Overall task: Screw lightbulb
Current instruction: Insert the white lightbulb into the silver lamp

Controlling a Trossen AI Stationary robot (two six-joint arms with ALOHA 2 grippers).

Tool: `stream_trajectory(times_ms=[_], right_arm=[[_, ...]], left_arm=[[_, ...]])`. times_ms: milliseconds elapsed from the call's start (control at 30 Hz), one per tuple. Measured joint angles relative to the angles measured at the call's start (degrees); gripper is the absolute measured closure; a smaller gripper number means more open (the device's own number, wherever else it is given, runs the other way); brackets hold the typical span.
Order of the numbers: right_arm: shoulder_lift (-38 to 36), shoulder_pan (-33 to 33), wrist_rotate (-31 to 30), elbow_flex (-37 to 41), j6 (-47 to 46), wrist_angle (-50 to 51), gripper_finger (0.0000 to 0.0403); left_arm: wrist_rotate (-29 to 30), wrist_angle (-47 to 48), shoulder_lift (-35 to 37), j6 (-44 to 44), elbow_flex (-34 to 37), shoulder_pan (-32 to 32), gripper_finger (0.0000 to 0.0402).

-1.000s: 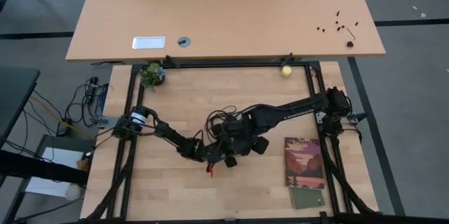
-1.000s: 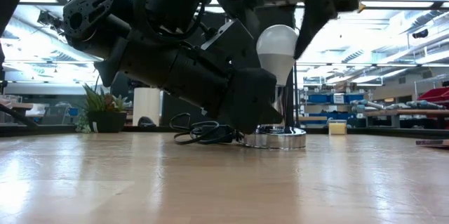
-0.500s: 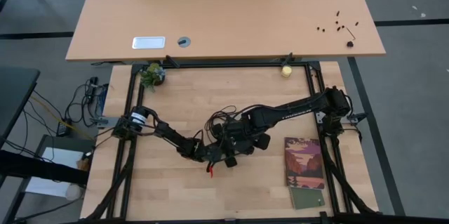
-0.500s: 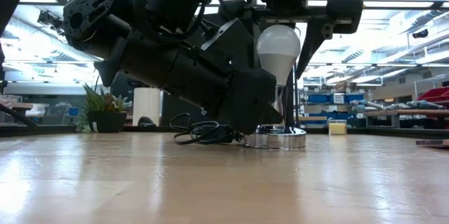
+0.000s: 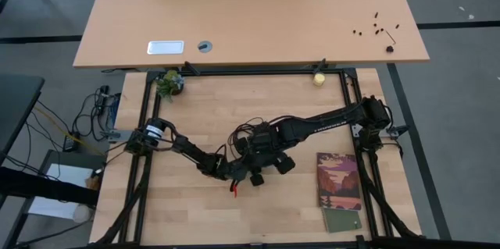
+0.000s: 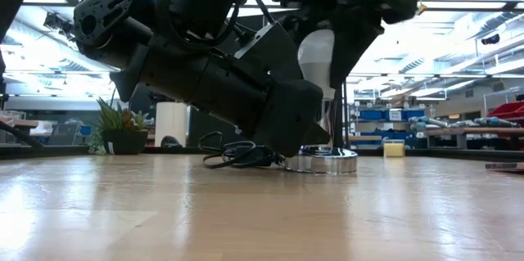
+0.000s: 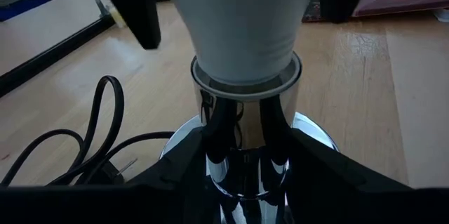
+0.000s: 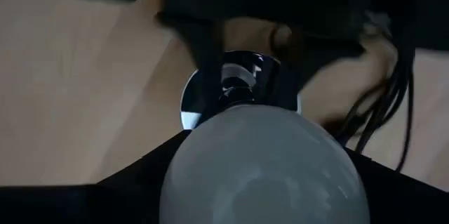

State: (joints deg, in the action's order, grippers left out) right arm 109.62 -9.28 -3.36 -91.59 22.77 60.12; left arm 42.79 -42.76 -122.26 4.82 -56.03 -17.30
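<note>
Right end effector [image 6: 327, 44] narrowed around lightbulb [image 6: 318, 60], socket [image 6: 326, 159] mid-table

Matt white lightbulb [image 7: 242, 27] in a glossy chrome socket [image 7: 245, 157] on pale wood-grain table [image 6: 246, 212]

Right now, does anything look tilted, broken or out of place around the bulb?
Nothing stands out. The bulb stands upright in the socket, which sits flat on the table, its cord looping loosely beside it.

Both arms meet mid-table: left gripper [image 5: 237, 169] and right gripper [image 5: 264, 154] bunched together beside black cord [image 5: 244, 128]. Booklet [image 5: 338, 179] lies right of them, plant [image 5: 169, 83] and yellowish ball [image 5: 319, 79] at far edge.
</note>
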Motion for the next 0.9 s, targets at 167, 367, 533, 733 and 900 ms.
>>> stream_trajectory(times_ms=[167, 367, 533, 733, 900], right_arm=[[0.0, 0.75, 0.44, 0.0, -18.62, 0.15, 0.0128], [0.0, 1.29, 0.42, 0.02, -42.86, -0.18, 0.0143], [0.0, 1.29, 0.43, 0.07, -61.8, -0.25, 0.0128], [0.0, 1.27, 0.66, 0.09, -75.65, -1.14, 0.0125], [0.0, 1.27, 0.68, 0.09, -80.91, -1.38, 0.013]], left_arm=[[0.23, -0.07, 0.0, 0.12, 0.0, 0.0, 0.0223], [0.44, -0.09, -0.02, 0.6, 0.0, 0.02, 0.0223], [0.49, -0.03, -0.02, 2.02, 0.02, 0.0, 0.0223], [0.91, 0.06, -0.04, 3.93, 0.02, 0.02, 0.0223], [0.83, 0.04, -0.04, 4.18, 0.02, 0.02, 0.0223]])
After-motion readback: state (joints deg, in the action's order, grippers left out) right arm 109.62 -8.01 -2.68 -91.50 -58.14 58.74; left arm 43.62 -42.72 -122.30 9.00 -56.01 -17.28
